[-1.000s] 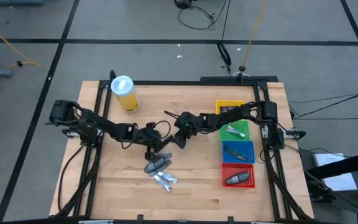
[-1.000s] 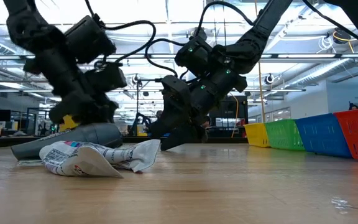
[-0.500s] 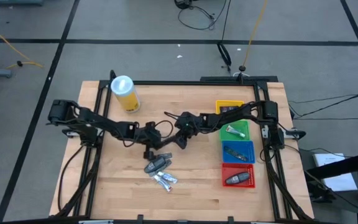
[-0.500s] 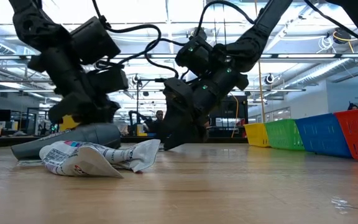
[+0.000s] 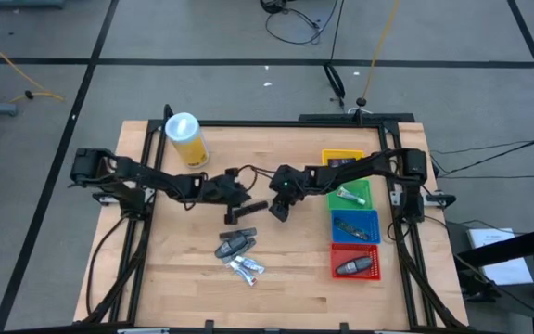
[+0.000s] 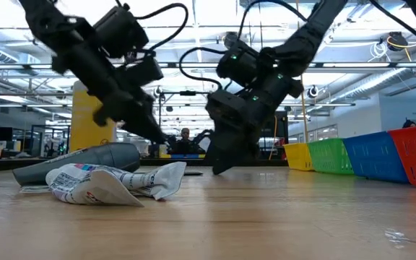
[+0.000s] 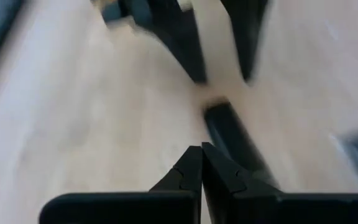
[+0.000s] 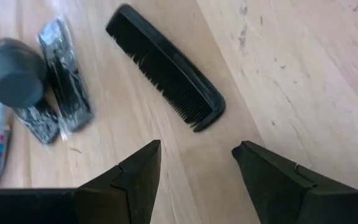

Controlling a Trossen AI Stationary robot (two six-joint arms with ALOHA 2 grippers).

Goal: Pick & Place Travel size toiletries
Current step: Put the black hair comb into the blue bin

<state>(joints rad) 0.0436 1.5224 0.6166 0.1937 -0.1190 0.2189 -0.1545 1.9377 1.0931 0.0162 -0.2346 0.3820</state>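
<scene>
A black comb (image 5: 247, 211) (image 8: 166, 68) lies flat on the wooden table, between my two grippers. My left gripper (image 5: 241, 196) (image 7: 201, 155) is shut and hangs just above the table at the comb's far side. My right gripper (image 5: 279, 208) (image 8: 194, 155) stands open a little right of the comb, low over the wood, with nothing between its fingers. Nearer the front edge lies a small heap of toiletries: a dark tube (image 8: 14, 71), a dark flat pack (image 8: 64, 68) and a white crumpled tube (image 6: 100, 184).
A tall yellow canister (image 5: 185, 139) with a white lid stands at the far left. Yellow (image 5: 341, 158), green (image 5: 364, 193), blue (image 5: 371, 225) and red (image 5: 371, 263) trays line the right side, each holding items. Bare wood lies at the front.
My left gripper, still shut, has risen from over the comb and swung toward the far edge and the right, rolling a little. The comb now lies uncovered beside it. My right gripper has drawn back slightly toward the table's right edge, still open.
</scene>
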